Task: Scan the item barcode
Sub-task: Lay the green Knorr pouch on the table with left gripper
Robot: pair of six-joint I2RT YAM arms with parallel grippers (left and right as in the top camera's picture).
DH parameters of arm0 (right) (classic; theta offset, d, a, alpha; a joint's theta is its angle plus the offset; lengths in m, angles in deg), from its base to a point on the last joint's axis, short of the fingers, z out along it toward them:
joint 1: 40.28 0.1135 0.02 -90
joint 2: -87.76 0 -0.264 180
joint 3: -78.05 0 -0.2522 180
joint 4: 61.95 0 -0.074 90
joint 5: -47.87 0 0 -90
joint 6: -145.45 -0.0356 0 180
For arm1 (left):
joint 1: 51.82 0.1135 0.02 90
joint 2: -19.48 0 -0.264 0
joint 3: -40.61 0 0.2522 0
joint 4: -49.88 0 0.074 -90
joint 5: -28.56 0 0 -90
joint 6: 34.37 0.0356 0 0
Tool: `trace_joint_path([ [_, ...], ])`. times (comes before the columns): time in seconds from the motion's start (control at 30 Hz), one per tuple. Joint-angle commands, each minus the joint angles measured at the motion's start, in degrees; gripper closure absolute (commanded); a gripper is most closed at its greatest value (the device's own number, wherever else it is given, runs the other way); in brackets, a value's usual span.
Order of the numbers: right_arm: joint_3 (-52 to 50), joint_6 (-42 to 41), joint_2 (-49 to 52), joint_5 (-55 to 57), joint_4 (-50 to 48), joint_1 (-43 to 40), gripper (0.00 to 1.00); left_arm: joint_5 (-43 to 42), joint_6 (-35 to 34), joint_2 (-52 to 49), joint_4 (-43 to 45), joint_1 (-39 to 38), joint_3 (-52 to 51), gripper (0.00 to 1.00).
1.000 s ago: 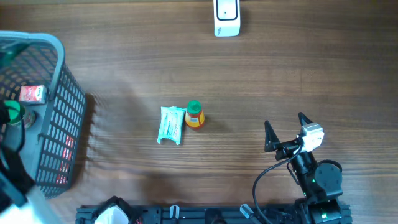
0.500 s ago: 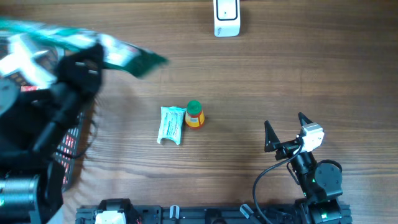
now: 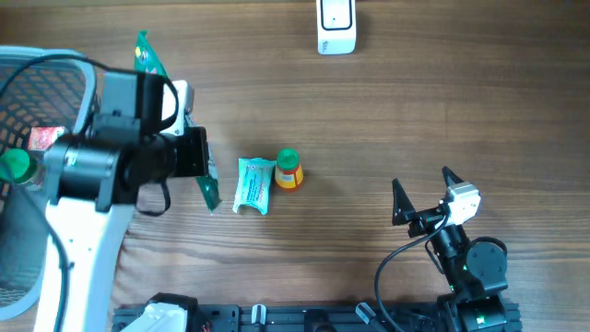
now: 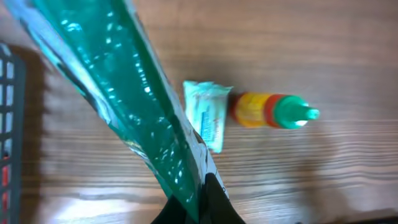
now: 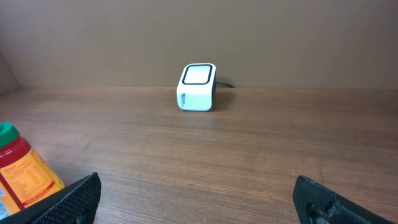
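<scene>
Left jaws clamped on the packet (image 4: pixel 121 93), nowhere near the scanner (image 3: pixel 336 28) yet, so no scan; right jaws wide, empty.

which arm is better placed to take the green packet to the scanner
Left. The left gripper is shut on the green packet, held up beside the basket, so it only needs carrying to the scanner. The right gripper is open and empty near the front edge.

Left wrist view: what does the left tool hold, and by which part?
A green packet, pinched near one end by the left tool.
</scene>
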Motion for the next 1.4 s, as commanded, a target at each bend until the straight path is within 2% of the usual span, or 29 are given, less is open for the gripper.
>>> trace_joint_path([
  [0.0,-0.07,-0.94,0.0,-0.42,-0.2,0.2,0.0,2.29,1.86,-5.53,-1.01,-0.42,0.22,0.96],
  [0.1,-0.07,-0.96,0.0,-0.42,-0.2,0.2,0.0,2.29,1.86,-10.56,-1.77,-1.66,-0.02,0.96],
  [0.23,-0.07,-0.92,0.0,-0.42,-0.17,0.2,0.01,3.93,1.88,-16.2,-1.68,-8.66,-3.23,0.96],
  [0.43,-0.07,-0.94,0.0,-0.42,-0.17,0.2,0.0,5.7,1.64,-16.98,9.11,-16.59,-13.53,0.96],
  [0.6,-0.07,-0.94,0.0,-0.42,-0.2,0.2,0.0,5.66,1.05,-17.09,17.38,-17.44,-18.86,0.96],
  [0.7,-0.07,-0.94,0.0,-0.42,-0.2,0.2,0.0,5.22,-2.95,-17.09,20.04,-17.44,-18.97,0.96],
  [0.77,-0.07,-0.94,0.0,-0.42,-0.17,0.2,0.0,5.25,-3.13,-17.09,21.38,-17.44,-18.97,0.95],
  [0.87,-0.07,-0.94,0.0,-0.42,-0.2,0.2,0.0,5.11,-7.02,-17.07,22.29,-17.44,-18.97,0.6],
  [0.93,-0.07,-0.94,0.0,-0.42,-0.2,0.2,0.0,0.48,-7.67,-17.05,23.19,-17.44,-18.97,0.43],
  [1.0,-0.07,-0.92,0.0,-0.42,-0.17,0.2,0.0,-3.43,-7.65,-17.05,24.15,-17.44,-18.95,0.16],
  [1.03,-0.07,-0.94,0.0,-0.42,-0.2,0.2,0.01,-3.96,-7.74,-17.0,24.37,-17.44,-18.95,0.06],
  [1.07,-0.07,-0.94,0.0,-0.42,-0.17,0.2,0.0,-4.0,-7.82,-16.87,24.37,-17.44,-18.78,0.0],
  [1.2,-0.07,-0.94,0.0,-0.42,-0.17,0.2,0.0,-4.02,-7.8,-13.03,24.26,-17.44,-17.64,0.0],
  [1.37,-0.07,-0.96,0.0,-0.42,-0.17,0.2,0.0,-2.25,-7.15,-1.81,25.53,-17.44,-15.08,0.0],
])
